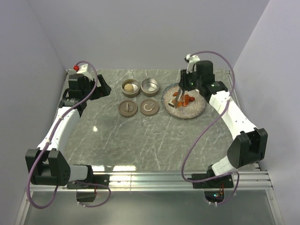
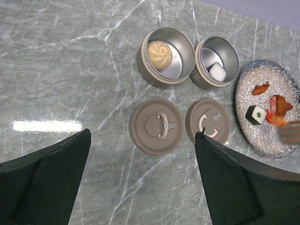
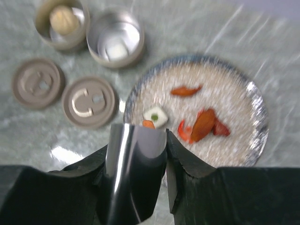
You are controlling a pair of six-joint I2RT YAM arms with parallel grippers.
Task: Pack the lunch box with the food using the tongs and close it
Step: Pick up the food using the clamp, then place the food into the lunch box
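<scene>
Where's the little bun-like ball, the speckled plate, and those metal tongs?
beige ball (image 2: 159,53): left wrist view, on its swirled top.
speckled plate (image 3: 229,84): right wrist view, on bare surface near the far rim.
tongs (image 3: 133,168): right wrist view, on the shiny metal strip.

Both arms stretched forward, elbows bent.
Left gripper (image 2: 141,134) gapes wide; right gripper (image 3: 139,138) points downward, jaws clamped.

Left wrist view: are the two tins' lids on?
No, the bun tin and second tin stand open; the left lid and right lid lie on the table.
</scene>
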